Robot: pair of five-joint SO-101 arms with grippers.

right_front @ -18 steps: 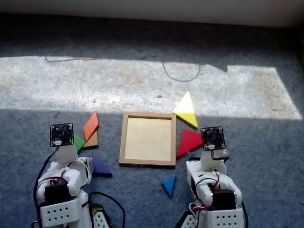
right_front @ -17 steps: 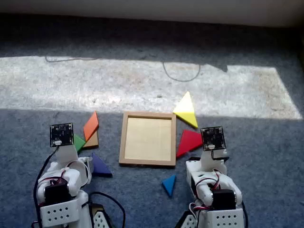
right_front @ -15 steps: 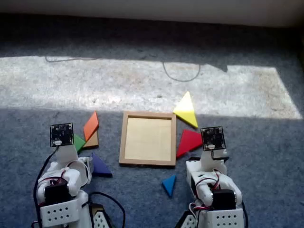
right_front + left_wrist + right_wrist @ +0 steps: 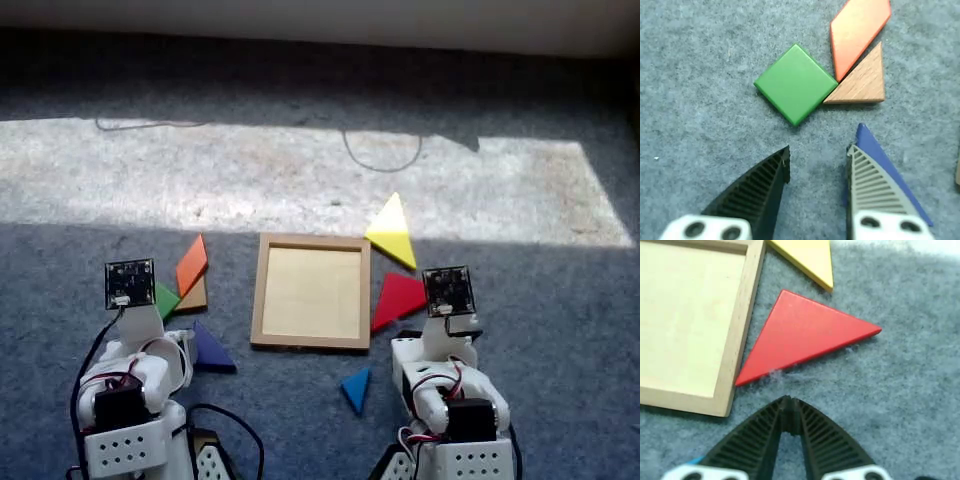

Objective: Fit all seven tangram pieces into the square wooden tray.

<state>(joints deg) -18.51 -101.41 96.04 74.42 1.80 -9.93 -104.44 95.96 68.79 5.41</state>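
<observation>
- Nothing moves; both arms stay parked.
- Left gripper [image 4: 818, 150] gapes empty near the green square [image 4: 796, 83]; right gripper [image 4: 789, 401], clenched on nothing, faces the red triangle [image 4: 800, 335].
- Tray [image 4: 258, 300] lies empty at centre: fitting is not begun.

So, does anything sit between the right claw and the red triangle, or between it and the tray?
Nothing visible: only carpet lies between the right claw and the red triangle, and the triangle's corner sits right beside the tray rim.
</observation>
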